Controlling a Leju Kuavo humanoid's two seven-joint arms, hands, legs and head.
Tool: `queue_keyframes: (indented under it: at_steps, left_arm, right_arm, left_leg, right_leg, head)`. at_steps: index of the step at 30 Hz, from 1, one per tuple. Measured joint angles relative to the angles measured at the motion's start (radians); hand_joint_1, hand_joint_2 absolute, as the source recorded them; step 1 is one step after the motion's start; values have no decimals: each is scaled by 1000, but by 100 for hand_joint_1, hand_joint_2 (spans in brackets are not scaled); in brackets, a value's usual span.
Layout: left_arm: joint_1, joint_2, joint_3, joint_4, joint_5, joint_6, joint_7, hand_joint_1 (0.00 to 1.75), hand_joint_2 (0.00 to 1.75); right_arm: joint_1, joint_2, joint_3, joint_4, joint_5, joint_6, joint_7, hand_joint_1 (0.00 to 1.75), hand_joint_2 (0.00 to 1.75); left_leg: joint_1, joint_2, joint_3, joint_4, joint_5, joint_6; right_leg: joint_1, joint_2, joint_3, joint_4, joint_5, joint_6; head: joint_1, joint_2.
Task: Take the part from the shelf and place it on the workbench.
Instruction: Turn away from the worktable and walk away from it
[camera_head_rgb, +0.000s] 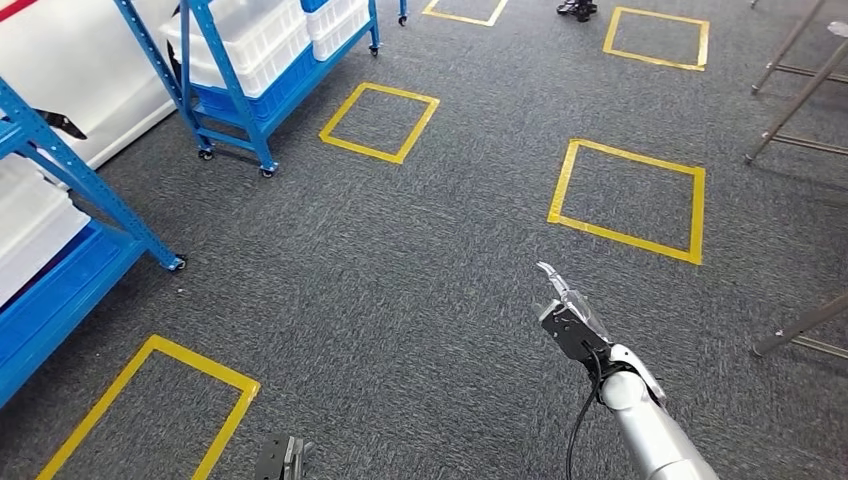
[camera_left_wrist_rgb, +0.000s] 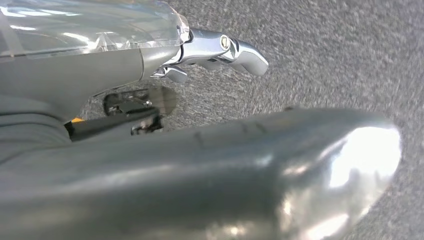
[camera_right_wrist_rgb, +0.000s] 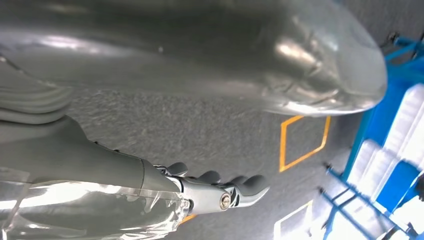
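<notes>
The right hand (camera_head_rgb: 568, 318) was raised in front of the body over grey carpet (camera_head_rgb: 420, 260), fingers extended and apart, grasping nothing; its wrist view showed the same, fingers (camera_right_wrist_rgb: 235, 185) stretched out with floor and the blue shelves beyond them. The left hand (camera_head_rgb: 283, 458) hung low at the picture's bottom edge. In its wrist view one finger (camera_left_wrist_rgb: 235, 50) reached out over the carpet and nothing lay in the palm, so it looked released, though the thumb blocked much of that view.

The part itself could not be made out. It was presumably in one of the white bins (camera_head_rgb: 262, 35) on the blue shelves (camera_head_rgb: 232, 95), which stood well apart from both hands, ahead and to the robot's left; a second blue rack (camera_head_rgb: 70, 250) stood nearer on the left. The left hand was on the shelf side, the right hand farther from it. The bins ran lengthwise along the shelves. No grasp had begun, so the task seemed at its start, and a turn and walk toward the shelves would likely be needed first.

Yellow tape squares (camera_head_rgb: 627, 198) marked the carpet, and grey metal legs (camera_head_rgb: 790, 100) stood at the right.
</notes>
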Motion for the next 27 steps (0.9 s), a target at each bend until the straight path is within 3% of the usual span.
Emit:
queue_keyframes:
  at_steps: [2, 3, 5, 7, 8, 10, 11, 13, 15, 17, 18, 20, 22, 24, 26, 27]
  left_arm:
    - [1, 0, 0, 0, -1, -1, 4, 0, 0]
    - [2, 1, 0, 0, -2, -2, 6, 0, 0]
    - [0, 2, 0, 0, -3, -2, 10, 0, 0]
    - [-5, 3, 0, 0, -2, -1, 13, 0, 0]
    - [-7, 3, 0, 0, -2, 0, 14, 0, 0]
    - [-8, 4, 0, 0, -1, 0, 15, 0, 0]
    - [-8, 5, 1, 0, -1, 0, 16, 0, 0]
    - [-11, 6, 2, 0, -1, 1, 16, 0, 0]
    - [-14, 6, 4, 0, -2, 1, 16, 0, 0]
    - [-13, 6, 5, 0, -1, 1, 16, 0, 0]
    - [-13, 6, 6, 0, -1, 1, 16, 0, 0]
    - [-13, 6, 6, 0, -1, 1, 17, 0, 0]
    - [-14, 6, 8, 0, 2, 3, 17, 0, 0]
    - [-12, 7, 14, 0, 8, 7, 17, 0, 0]
    - [-6, 9, 21, 0, 15, 13, 17, 0, 0]
    - [-3, 11, 24, 0, 18, 17, 17, 0, 0]
  right_arm:
    - [0, -1, 4, 10, -4, -2, 0, 0, 0]
    - [-1, -1, 5, 14, -6, -3, 0, 0, 0]
    - [-3, -1, 9, 20, -8, -6, -3, 0, 0]
    - [-8, -1, 14, 25, -8, -12, -12, 0, 0]
    - [-11, -1, 18, 26, -8, -15, -17, 0, 0]
    - [-17, 1, 28, 28, -8, -16, -24, 0, 0]
    - [-20, 1, 33, 28, -8, -16, -26, 0, 0]
    - [-23, 2, 39, 29, -8, -17, -29, 0, 0]
    - [-22, 2, 42, 33, -8, -17, -30, 0, 0]
    - [-18, 0, 45, 38, -8, -17, -30, 0, 0]
    - [-17, 0, 46, 40, -8, -17, -30, 0, 0]
    - [-19, 0, 48, 42, -8, -17, -30, 0, 0]
    - [-20, 0, 50, 41, -8, -18, -32, 0, 0]
    - [-17, 1, 54, 40, -7, -20, -35, 0, 0]
    - [-15, 5, 59, 32, -5, -25, -38, 0, 0]
    - [-15, 8, 62, 26, -5, -27, -39, 0, 0]
  left_leg:
    - [3, 14, -41, 93, -29, -3]
    - [4, 17, -34, 83, -15, -3]
    - [3, 39, 33, -43, 48, 2]
    - [-6, 76, 96, -164, 86, 12]
    - [-9, 85, 108, -190, 90, 17]
    - [-13, 69, 108, -199, 91, 27]
    - [-12, 59, 110, -204, 95, 32]
    - [-6, 39, 115, -216, 103, 43]
    - [-3, 17, 116, -219, 107, 49]
    - [-3, -9, 116, -217, 107, 50]
    - [-3, -23, 116, -215, 106, 49]
    - [-2, -51, 117, -209, 104, 45]
    - [-2, -75, 111, -198, 100, 36]
    - [1, -96, 101, -194, 100, 24]
    - [4, -105, 95, -195, 102, 11]
    - [3, -87, 90, -185, 94, 6]
  right_leg:
    - [5, -29, 0, 0, -2, -2]
    - [6, -42, 1, 1, -3, -2]
    - [8, -66, 5, 1, -6, 1]
    - [13, -85, 9, 2, -10, 7]
    - [15, -93, 10, 2, -11, 12]
    - [16, -110, 14, -1, -12, 22]
    - [14, -107, 16, 0, -16, 29]
    - [8, -61, 0, 42, -46, 38]
    - [5, -7, -60, 164, -107, 44]
    - [5, 6, -121, 275, -138, 47]
    - [4, 7, -129, 279, -123, 47]
    - [1, 20, -86, 172, -45, 47]
    - [-5, 67, -34, 51, 4, 45]
    - [-5, 91, -20, 17, 5, 40]
    - [-3, 70, -19, 12, 8, 29]
    - [-4, 59, -17, 9, 9, 21]
  head:
    - [0, 0]
    - [0, 0]
    - [0, 0]
    - [0, 0]
    - [0, 0]
    - [0, 0]
    - [0, 0]
    - [0, 0]
    - [1, 0]
    - [1, 0]
    - [1, 0]
    - [1, 0]
    - [1, 0]
    - [1, 0]
    - [1, 0]
    - [0, 0]
